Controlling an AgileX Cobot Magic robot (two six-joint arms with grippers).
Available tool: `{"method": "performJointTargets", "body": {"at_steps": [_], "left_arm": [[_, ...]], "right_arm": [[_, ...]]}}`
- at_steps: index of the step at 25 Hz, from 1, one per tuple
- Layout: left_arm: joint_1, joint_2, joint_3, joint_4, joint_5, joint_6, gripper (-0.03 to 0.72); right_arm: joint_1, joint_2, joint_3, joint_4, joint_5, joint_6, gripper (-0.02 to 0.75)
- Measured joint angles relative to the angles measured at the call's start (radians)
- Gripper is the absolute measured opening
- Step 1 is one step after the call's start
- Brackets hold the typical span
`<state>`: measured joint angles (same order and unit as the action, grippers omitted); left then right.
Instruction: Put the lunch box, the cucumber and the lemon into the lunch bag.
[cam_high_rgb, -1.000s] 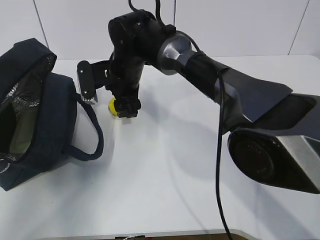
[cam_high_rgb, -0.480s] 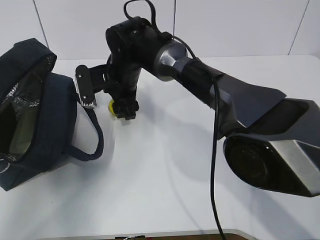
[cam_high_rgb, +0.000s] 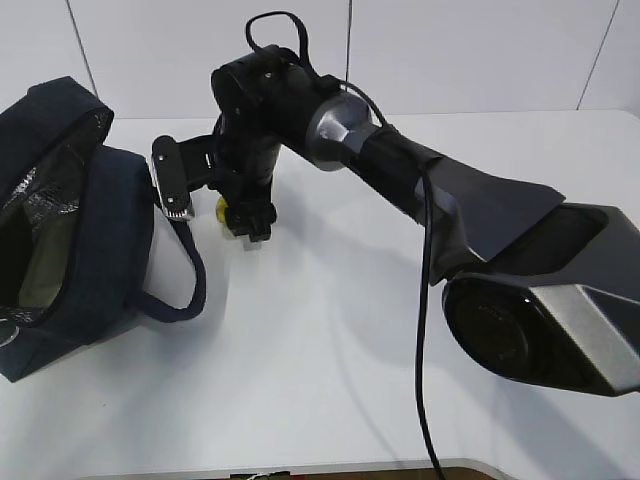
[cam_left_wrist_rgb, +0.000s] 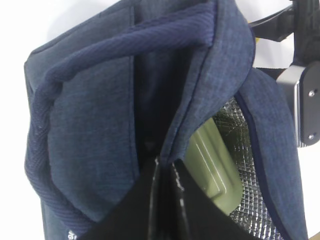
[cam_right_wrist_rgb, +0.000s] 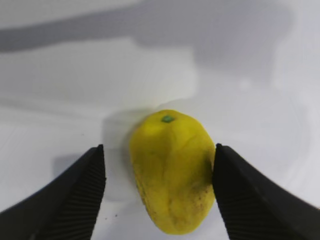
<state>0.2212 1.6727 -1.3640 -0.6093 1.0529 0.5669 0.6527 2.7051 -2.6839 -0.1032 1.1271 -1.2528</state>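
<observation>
One lemon (cam_right_wrist_rgb: 172, 172), one lunch bag (cam_high_rgb: 75, 225) and one lunch box (cam_left_wrist_rgb: 212, 162) can be counted; no cucumber shows in any view. Two grippers are at work.

The right gripper (cam_right_wrist_rgb: 157, 192) is down at the table, fingers spread wide with the lemon between them. In the wrist view the right-hand finger looks to touch the lemon's side, while a gap shows at the left-hand one; the fruit sits on the table, green stem end at 12 o'clock. In the exterior view the lemon is a yellow sliver at about 10 o'clock from centre, mostly hidden by the gripper.

The left gripper (cam_left_wrist_rgb: 162, 200) is closed, pinching the edge of the lunch bag's navy fabric. The bag lies at 9 o'clock in the exterior view, mouth open, silvery lining showing, one loop handle (cam_high_rgb: 180, 270) trailing toward the lemon. The pale green lid of the lunch box is inside the bag against the lining.

The table (cam_high_rgb: 330, 390) is plain white, and pale panelled walls (cam_high_rgb: 470, 55) stand behind it.
</observation>
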Motion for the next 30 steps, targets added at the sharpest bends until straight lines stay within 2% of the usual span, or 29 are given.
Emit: {"method": "performJointTargets", "body": {"at_steps": [8, 11, 22, 30], "left_arm": [[0.0, 0.0, 0.0, -0.002, 0.0, 0.002, -0.012], [0.0, 0.0, 0.0, -0.002, 0.003, 0.003, -0.012], [0.0, 0.0, 0.0, -0.004, 0.006, 0.004, -0.012], [0.0, 0.0, 0.0, -0.006, 0.006, 0.006, -0.012]], "right_arm": [[0.0, 0.0, -0.004, -0.009, -0.014, 0.0, 0.388], [0.0, 0.0, -0.004, -0.011, -0.014, 0.0, 0.354], [0.0, 0.002, -0.004, -0.035, -0.014, 0.011, 0.302], [0.0, 0.006, -0.03, -0.038, -0.005, 0.032, 0.298]]}}
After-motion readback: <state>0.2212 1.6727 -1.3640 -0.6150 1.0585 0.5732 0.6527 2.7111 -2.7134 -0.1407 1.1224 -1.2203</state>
